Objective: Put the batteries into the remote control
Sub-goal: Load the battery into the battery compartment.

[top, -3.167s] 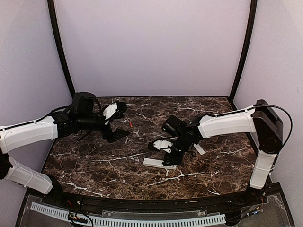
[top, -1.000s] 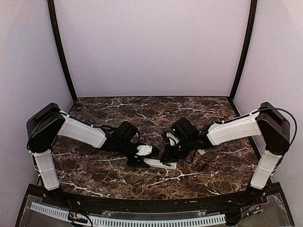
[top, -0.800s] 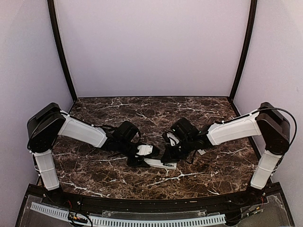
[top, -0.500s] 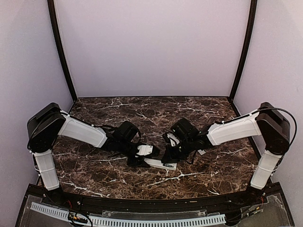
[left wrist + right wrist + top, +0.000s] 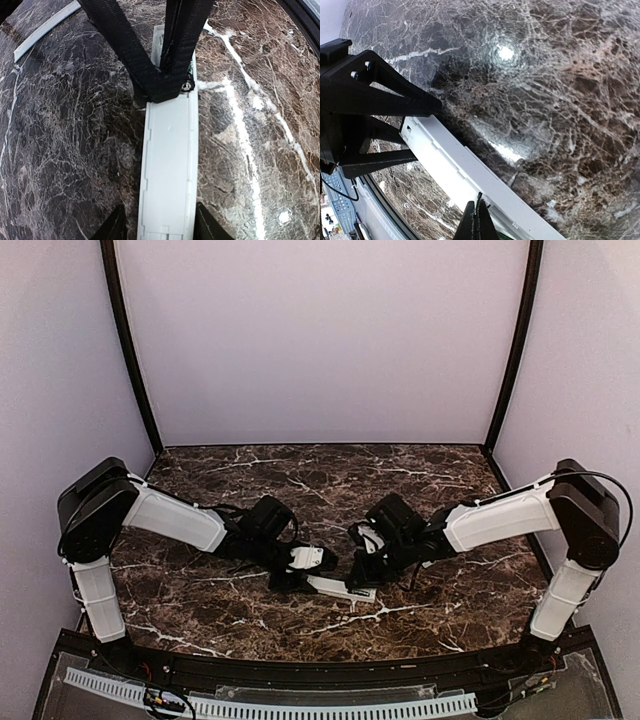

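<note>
The remote control point(image 5: 345, 589) is a long white bar lying flat on the marble, its open back up. My left gripper point(image 5: 293, 578) straddles its left end, and in the left wrist view point(image 5: 160, 222) the fingers sit against both long sides of the remote control point(image 5: 167, 170). My right gripper point(image 5: 362, 568) is shut, and its closed tips point(image 5: 479, 217) press down on the remote control point(image 5: 455, 165) near the other end. The same tips show in the left wrist view point(image 5: 167, 87). I see no batteries in any view.
A thin flat pale-grey strip point(image 5: 45, 30) lies on the dark marble table point(image 5: 230, 610) beyond the remote. The table's front edge point(image 5: 300, 665) is close in front of both grippers. Pale walls enclose the back and sides.
About three seconds ago my left arm was raised at the back left; it has come down onto the remote's left end. In the last second my right arm shifted slightly right.
</note>
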You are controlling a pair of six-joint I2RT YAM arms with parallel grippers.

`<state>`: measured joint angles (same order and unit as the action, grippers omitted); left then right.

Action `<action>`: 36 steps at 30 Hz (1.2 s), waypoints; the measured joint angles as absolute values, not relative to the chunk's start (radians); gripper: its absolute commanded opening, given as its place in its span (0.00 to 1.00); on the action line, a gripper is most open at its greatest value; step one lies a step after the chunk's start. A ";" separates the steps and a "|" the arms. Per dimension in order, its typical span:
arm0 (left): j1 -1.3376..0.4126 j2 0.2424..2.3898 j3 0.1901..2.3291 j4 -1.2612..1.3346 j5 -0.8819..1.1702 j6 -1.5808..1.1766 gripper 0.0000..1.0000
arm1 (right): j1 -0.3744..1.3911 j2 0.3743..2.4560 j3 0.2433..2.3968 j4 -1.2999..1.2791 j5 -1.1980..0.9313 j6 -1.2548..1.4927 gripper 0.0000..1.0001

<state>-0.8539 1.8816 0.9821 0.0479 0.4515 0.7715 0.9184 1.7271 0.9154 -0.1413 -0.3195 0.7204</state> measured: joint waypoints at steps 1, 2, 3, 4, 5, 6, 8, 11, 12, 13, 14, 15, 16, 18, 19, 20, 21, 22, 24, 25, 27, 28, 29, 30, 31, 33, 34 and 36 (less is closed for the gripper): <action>-0.854 1.882 0.983 0.046 0.451 0.771 0.44 | 0.918 1.721 0.908 -0.141 -0.316 0.720 0.00; -0.854 1.882 0.983 0.044 0.451 0.772 0.44 | 0.918 1.715 0.902 -0.142 -0.314 0.720 0.00; -0.854 1.882 0.984 0.043 0.451 0.771 0.44 | 0.918 1.711 0.899 -0.143 -0.313 0.720 0.00; -0.854 1.882 0.985 0.041 0.450 0.771 0.44 | 0.918 1.709 0.899 -0.146 -0.311 0.720 0.00; -0.854 1.882 0.988 0.036 0.448 0.772 0.44 | 0.918 1.709 0.899 -0.147 -0.310 0.719 0.00; -0.854 1.882 0.989 0.033 0.447 0.772 0.44 | 0.918 1.709 0.899 -0.149 -0.310 0.717 0.00; -0.854 1.882 0.992 0.027 0.445 0.772 0.44 | 0.918 1.709 0.908 -0.164 -0.308 0.712 0.00; -0.854 1.882 0.993 0.025 0.445 0.772 0.44 | 0.918 1.709 0.929 -0.199 -0.293 0.696 0.00; -0.854 1.882 0.994 0.025 0.444 0.771 0.44 | 0.918 1.709 0.938 -0.213 -0.290 0.689 0.00; -0.854 1.882 0.994 0.024 0.445 0.771 0.44 | 0.918 1.709 0.947 -0.223 -0.287 0.683 0.00; -0.855 1.882 0.994 0.023 0.444 0.771 0.44 | 0.918 1.709 0.955 -0.233 -0.284 0.677 0.00; -0.855 1.882 0.994 0.023 0.444 0.771 0.44 | 0.918 1.709 0.963 -0.241 -0.281 0.670 0.00; -0.855 1.882 0.994 0.022 0.444 0.771 0.44 | 0.918 1.709 0.970 -0.248 -0.276 0.665 0.00; -0.855 1.882 0.994 0.021 0.445 0.771 0.44 | 0.918 1.707 0.978 -0.256 -0.271 0.661 0.00; -0.855 1.882 0.994 0.021 0.445 0.771 0.44 | 0.918 1.705 0.980 -0.260 -0.269 0.660 0.00; -0.855 1.882 0.995 0.021 0.445 0.771 0.44 | 0.918 1.702 0.980 -0.263 -0.268 0.661 0.01; -0.855 1.882 0.995 0.021 0.445 0.771 0.44 | 0.918 1.699 0.980 -0.266 -0.268 0.666 0.02; -0.856 1.882 0.995 0.021 0.445 0.771 0.43 | 0.918 1.695 0.979 -0.267 -0.269 0.673 0.03; -0.857 1.882 0.995 0.021 0.445 0.770 0.38 | 0.921 1.686 0.975 -0.257 -0.274 0.695 0.03; -0.858 1.883 0.995 0.021 0.446 0.767 0.36 | 0.923 1.678 0.968 -0.246 -0.279 0.706 0.02; -0.862 1.885 0.995 0.021 0.449 0.760 0.35 | 0.931 1.660 0.952 -0.224 -0.293 0.735 0.00; -0.865 1.885 0.995 0.021 0.449 0.756 0.35 | 0.936 1.649 0.945 -0.214 -0.297 0.747 0.00; -0.870 1.885 0.995 0.021 0.447 0.751 0.34 | 0.938 1.641 0.941 -0.204 -0.302 0.759 0.00; -0.873 1.885 0.994 0.021 0.447 0.747 0.34 | 0.939 1.634 0.937 -0.196 -0.305 0.770 0.00; -0.878 1.885 0.994 0.021 0.445 0.744 0.33 | 0.940 1.629 0.934 -0.187 -0.308 0.781 0.00; -0.889 1.885 0.992 0.025 0.442 0.736 0.32 | 0.940 1.627 0.930 -0.174 -0.309 0.796 0.00; -0.894 1.885 0.990 0.030 0.441 0.731 0.32 | 0.940 1.627 0.926 -0.170 -0.309 0.804 0.00; -0.898 1.885 0.986 0.037 0.441 0.723 0.31 | 0.940 1.627 0.915 -0.165 -0.309 0.816 0.00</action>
